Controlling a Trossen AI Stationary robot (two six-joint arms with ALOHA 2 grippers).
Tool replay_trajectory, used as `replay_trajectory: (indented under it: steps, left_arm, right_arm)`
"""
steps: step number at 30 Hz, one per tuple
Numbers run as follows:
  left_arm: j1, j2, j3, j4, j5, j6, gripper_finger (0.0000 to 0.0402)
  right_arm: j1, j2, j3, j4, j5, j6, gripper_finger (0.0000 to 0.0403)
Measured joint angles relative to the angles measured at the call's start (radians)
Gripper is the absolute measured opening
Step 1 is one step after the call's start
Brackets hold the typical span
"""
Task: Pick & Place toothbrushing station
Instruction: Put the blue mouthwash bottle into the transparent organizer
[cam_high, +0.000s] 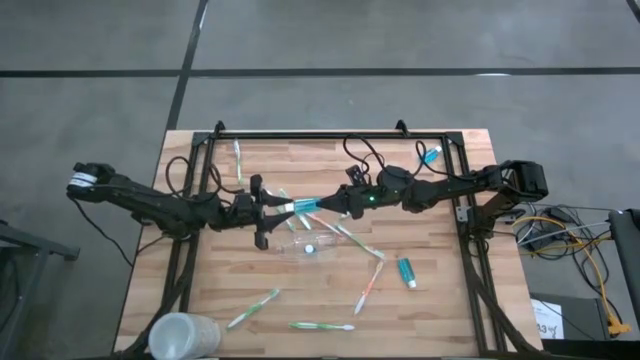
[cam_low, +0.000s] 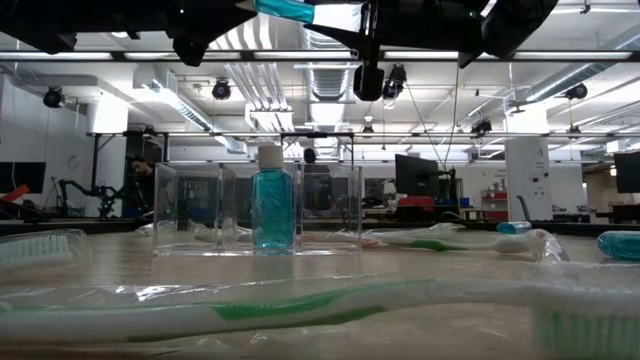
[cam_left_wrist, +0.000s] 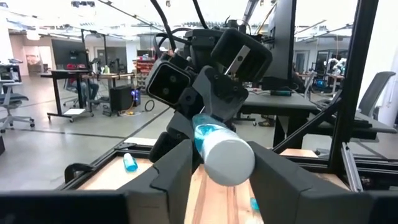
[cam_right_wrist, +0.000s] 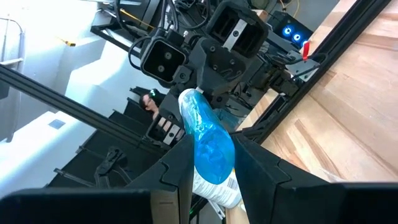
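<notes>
The left gripper (cam_high: 282, 209) has its fingers spread around the white cap end of a blue tube (cam_high: 303, 206) above mid-table. The right gripper (cam_high: 330, 203) pinches the tube's other end. The clear holder (cam_low: 258, 222) stands below, holding 1 blue tube.

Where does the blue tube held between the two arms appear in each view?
High: small blue tube with white cap, mid-table, between both pincers.
Low: top edge, above the clear plastic holder.
Left wrist: centre, cap toward camera.
Right wrist: centre.
Shared landmark: wooden table.
</notes>
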Motion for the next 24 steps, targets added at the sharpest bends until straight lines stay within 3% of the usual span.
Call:
replay_trajectory:
  steps: [5,11,17,24]
  left_arm:
    - [0.0,0.0,0.0,0.001,-0.003,-0.001,0.0098]
    - [0.0,-0.004,-0.001,0.001,-0.003,-0.006,0.01]
    - [0.0,-0.006,-0.001,0.002,-0.001,-0.036,0.0135]
    - [0.0,-0.007,-0.001,0.003,-0.001,-0.036,0.0127]
  right_arm:
    - [0.0,0.0,0.0,0.0,0.0,0.0,0.0096]
    - [0.0,0.0,0.0,0.001,0.0,0.0,0.0096]
    - [0.0,0.0,0.0,0.001,-0.001,0.0,0.0096]
    - [0.0,0.0,0.0,0.002,-0.001,0.0,0.0096]
